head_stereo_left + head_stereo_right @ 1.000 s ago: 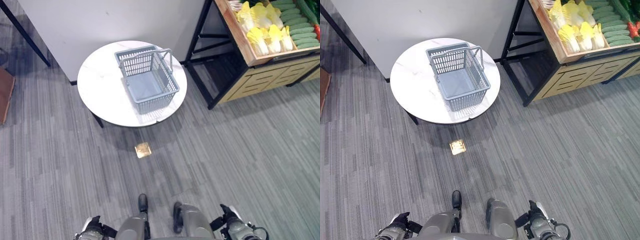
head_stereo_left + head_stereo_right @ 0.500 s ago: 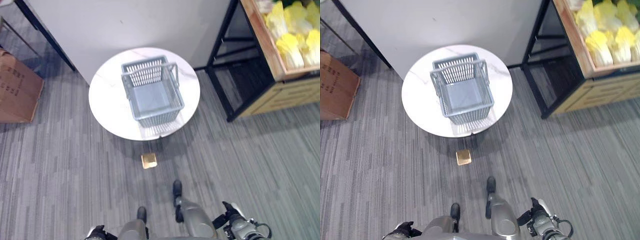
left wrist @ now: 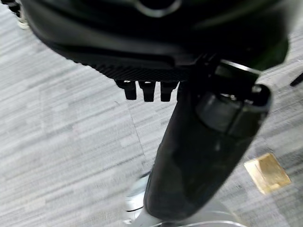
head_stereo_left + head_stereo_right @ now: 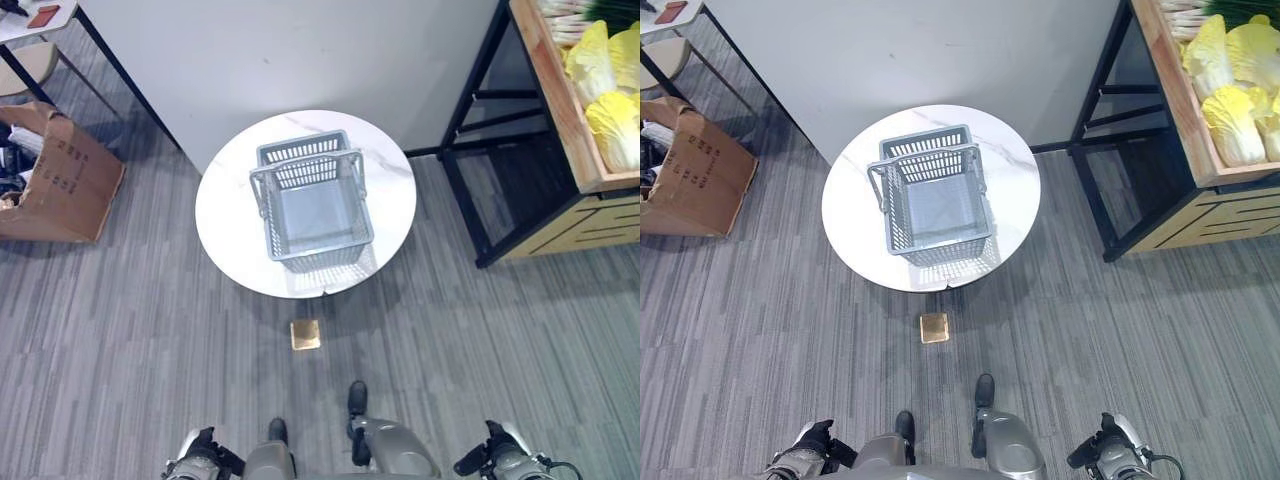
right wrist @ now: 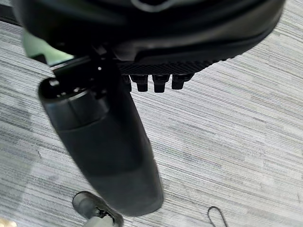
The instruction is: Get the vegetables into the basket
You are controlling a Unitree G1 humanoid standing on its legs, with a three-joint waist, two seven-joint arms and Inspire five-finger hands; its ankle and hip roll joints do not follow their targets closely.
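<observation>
1. My left hand (image 4: 812, 443) hangs low at my side over the grey carpet, and in its wrist view the fingers (image 3: 147, 90) point straight out past the thumb, relaxed, with nothing in them.
2. My right hand (image 4: 1110, 447) hangs the same way on the other side; its fingers (image 5: 158, 82) are straight and it carries nothing.
3. The basket (image 4: 312, 200) stands upright on the round white table (image 4: 225, 215) straight ahead of me, handle up, and I see nothing inside it.
4. The vegetables are well apart from the basket, in the wooden display stand (image 4: 1180, 120) off to my right: pale yellow cabbages (image 4: 1225, 60) lie heaped in its tray.
5. I judge the cabbages to be light for their bulk and soft in the outer leaves, which would bruise or tear under a hard pinch; the firmer white stem end looks like the better place to take hold, with fingers wrapped round the body.
6. The leaves look smooth, so a loose grip might slip.
7. A cardboard box (image 4: 65, 180) sits on the floor to my left, and a small brass plate (image 4: 305, 334) lies in the carpet just before the table.
</observation>
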